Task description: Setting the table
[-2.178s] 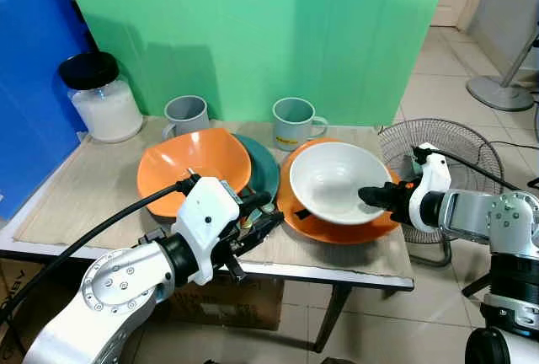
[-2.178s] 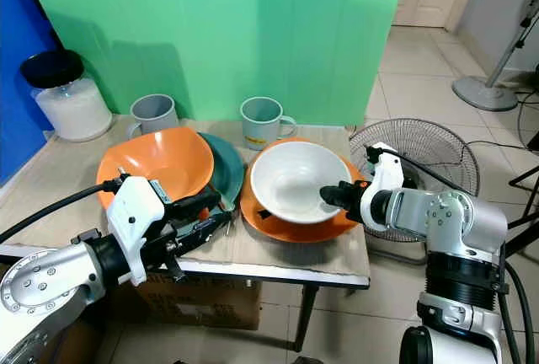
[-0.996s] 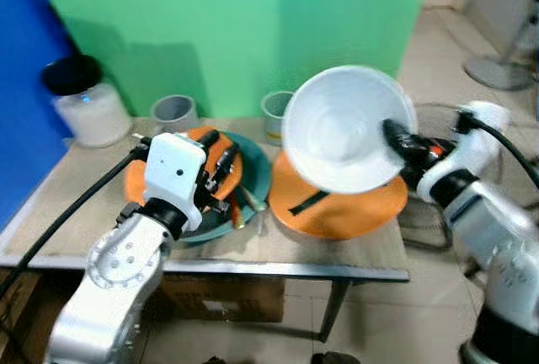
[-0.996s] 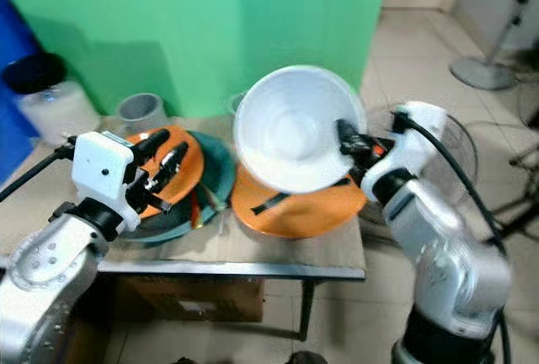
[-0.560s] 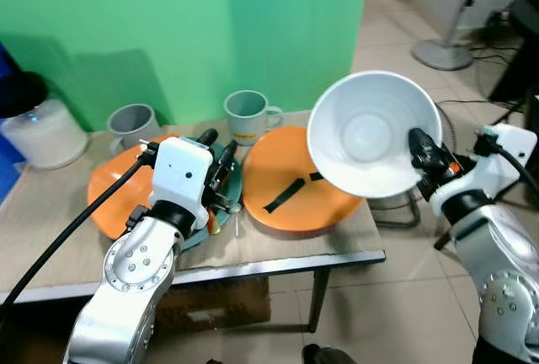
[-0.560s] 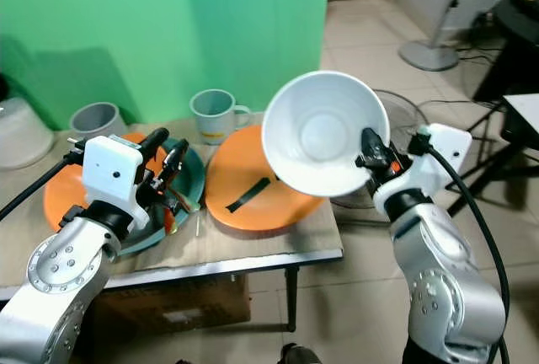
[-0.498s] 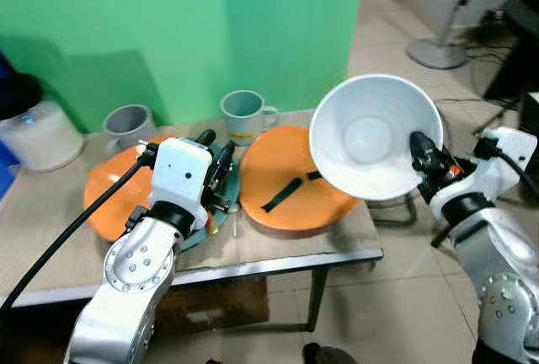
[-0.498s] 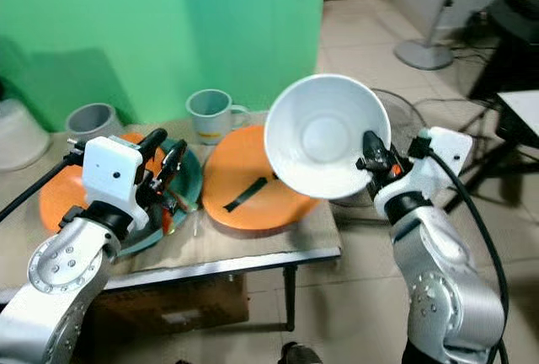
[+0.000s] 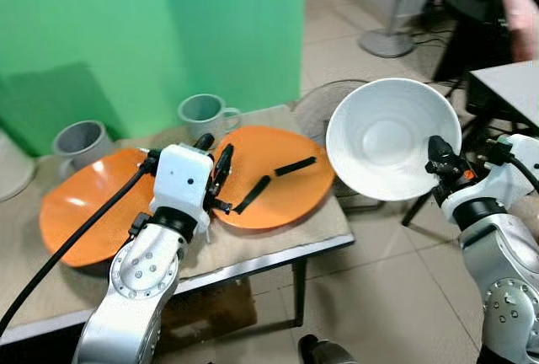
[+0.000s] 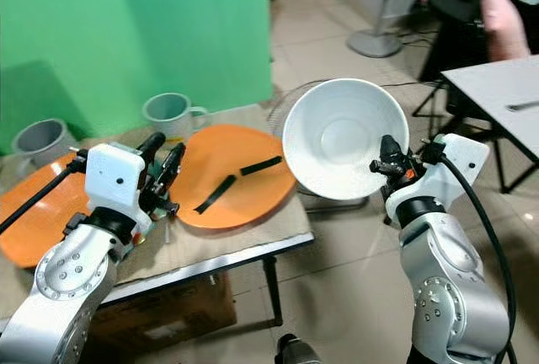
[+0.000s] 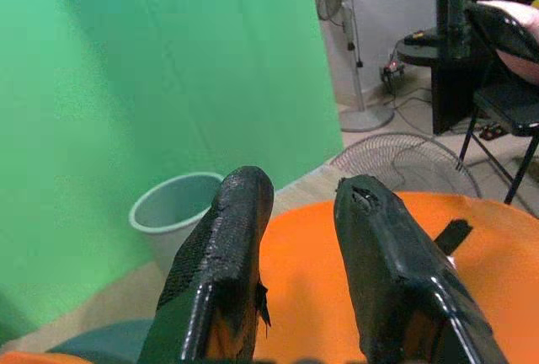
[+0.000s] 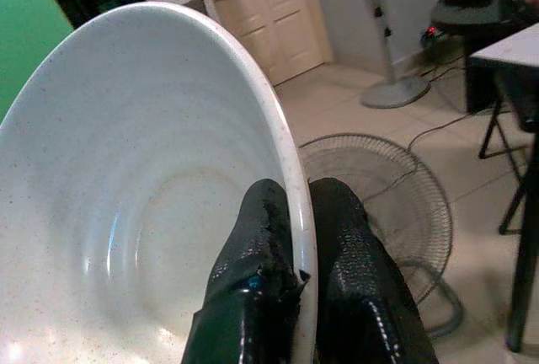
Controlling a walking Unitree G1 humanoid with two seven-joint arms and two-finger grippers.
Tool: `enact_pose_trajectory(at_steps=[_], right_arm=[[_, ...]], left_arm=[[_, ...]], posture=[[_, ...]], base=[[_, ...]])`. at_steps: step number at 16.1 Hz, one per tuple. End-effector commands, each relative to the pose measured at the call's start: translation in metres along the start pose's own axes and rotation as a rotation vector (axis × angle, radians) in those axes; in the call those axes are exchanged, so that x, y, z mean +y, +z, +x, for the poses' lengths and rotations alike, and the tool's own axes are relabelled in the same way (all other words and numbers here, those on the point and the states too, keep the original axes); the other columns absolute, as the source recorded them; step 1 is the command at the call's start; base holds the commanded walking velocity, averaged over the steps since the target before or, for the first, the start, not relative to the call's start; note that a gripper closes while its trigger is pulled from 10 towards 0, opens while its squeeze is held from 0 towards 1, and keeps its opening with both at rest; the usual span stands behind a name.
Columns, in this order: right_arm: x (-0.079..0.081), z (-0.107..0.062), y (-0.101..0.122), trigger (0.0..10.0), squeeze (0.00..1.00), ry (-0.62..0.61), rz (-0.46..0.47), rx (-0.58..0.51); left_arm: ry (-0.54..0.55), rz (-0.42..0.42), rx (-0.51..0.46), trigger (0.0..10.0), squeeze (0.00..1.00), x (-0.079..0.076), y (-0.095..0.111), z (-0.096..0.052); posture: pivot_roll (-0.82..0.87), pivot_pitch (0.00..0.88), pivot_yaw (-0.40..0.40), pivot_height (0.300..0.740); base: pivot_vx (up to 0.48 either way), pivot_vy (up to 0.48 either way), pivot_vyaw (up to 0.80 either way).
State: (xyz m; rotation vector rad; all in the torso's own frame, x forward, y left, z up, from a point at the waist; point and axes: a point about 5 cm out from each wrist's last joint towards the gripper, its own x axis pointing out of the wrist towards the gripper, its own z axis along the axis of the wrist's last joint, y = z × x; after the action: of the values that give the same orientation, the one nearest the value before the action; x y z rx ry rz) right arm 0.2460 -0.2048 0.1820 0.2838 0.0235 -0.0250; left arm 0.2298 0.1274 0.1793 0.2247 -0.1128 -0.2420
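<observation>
The wooden side table [image 9: 278, 242] on the left carries most of the crockery: a big orange plate [image 9: 278, 174] with two black strips lying on it, a second orange dish [image 9: 80, 208] at the far left, and two grey mugs [image 9: 206, 111] at the far edge against the green backdrop. A grey dining table [image 10: 497, 86] shows its corner at the far right, with a person's hand [image 10: 503, 23] above it.

The white bowl [image 10: 345, 136] is off the side table, held tilted on edge in the air to the right, above the floor and in front of a floor fan. The right gripper [image 12: 295, 238] is clamped on its rim, one finger inside and one outside. The left gripper [image 11: 295, 212] hovers over the near-left part of the orange plate, fingers parted and empty.

The job looks barely begun (one bowl in transit); plates and mugs are yet to be carried across.
</observation>
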Motion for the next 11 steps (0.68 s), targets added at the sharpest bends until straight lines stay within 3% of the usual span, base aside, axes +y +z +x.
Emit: enact_pose_trajectory(at_steps=[1,5,11], right_arm=[[0.008,0.002,0.013,10.0,0.00,0.042,-0.007,-0.059],[0.019,0.011,0.011,10.0,0.00,0.104,-0.007,-0.036],[0.018,0.013,0.005,10.0,0.00,0.077,0.024,-0.011]], left_arm=[[0.031,0.005,0.005,10.0,0.00,0.002,-0.002,-0.002],[0.102,0.013,-0.003,10.0,0.00,0.009,0.000,-0.010],[0.059,0.012,-0.040,10.0,0.00,0.008,0.008,-0.010]], posture=[[-0.11,0.000,0.043,0.740],[-0.07,0.000,-0.015,0.740],[-0.07,0.000,0.002,0.740]], base=[[0.000,0.000,-0.80],[0.000,0.000,-0.80],[0.000,0.000,-0.80]])
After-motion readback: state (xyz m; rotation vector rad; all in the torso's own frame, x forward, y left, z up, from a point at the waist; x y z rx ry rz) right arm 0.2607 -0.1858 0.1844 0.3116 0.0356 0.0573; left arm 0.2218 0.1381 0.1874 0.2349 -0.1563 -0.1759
